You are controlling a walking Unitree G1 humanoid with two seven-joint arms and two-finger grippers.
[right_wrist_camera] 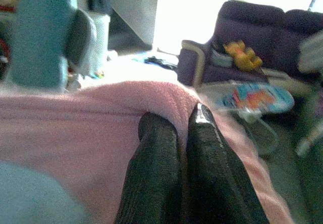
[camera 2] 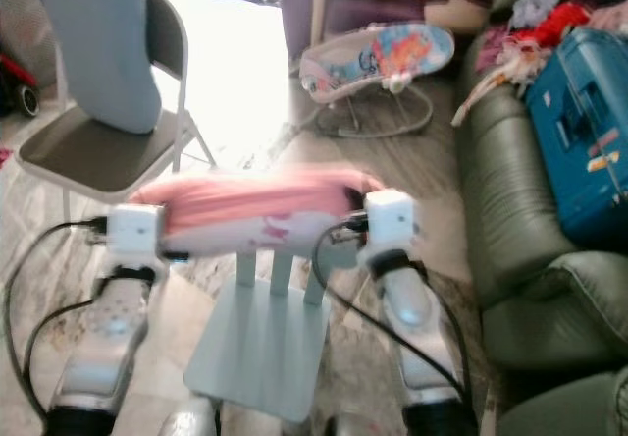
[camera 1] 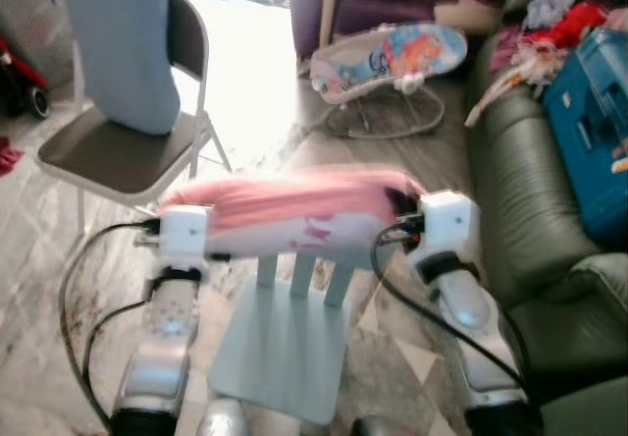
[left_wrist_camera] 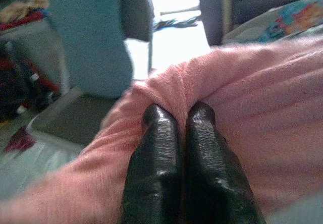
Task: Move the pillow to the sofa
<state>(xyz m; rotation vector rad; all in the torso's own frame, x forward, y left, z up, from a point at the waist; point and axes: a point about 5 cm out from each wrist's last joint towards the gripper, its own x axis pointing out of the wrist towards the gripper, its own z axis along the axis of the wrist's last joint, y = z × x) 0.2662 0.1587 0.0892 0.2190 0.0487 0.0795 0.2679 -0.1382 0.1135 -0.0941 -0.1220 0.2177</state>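
Where both grippers pinch it, the fuzzy pink pillow (camera 1: 294,215) puckers.

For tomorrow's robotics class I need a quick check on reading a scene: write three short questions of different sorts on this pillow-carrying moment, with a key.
1. True or false: both end effectors, left and right, pinch the pink pillow.
2. What stands on the folding chair? A) blue cushion B) teddy bear C) toolbox
3. Fill in: the green sofa lies to the robot's ____.

Key: 1 true; 2 A, the blue cushion; 3 right.
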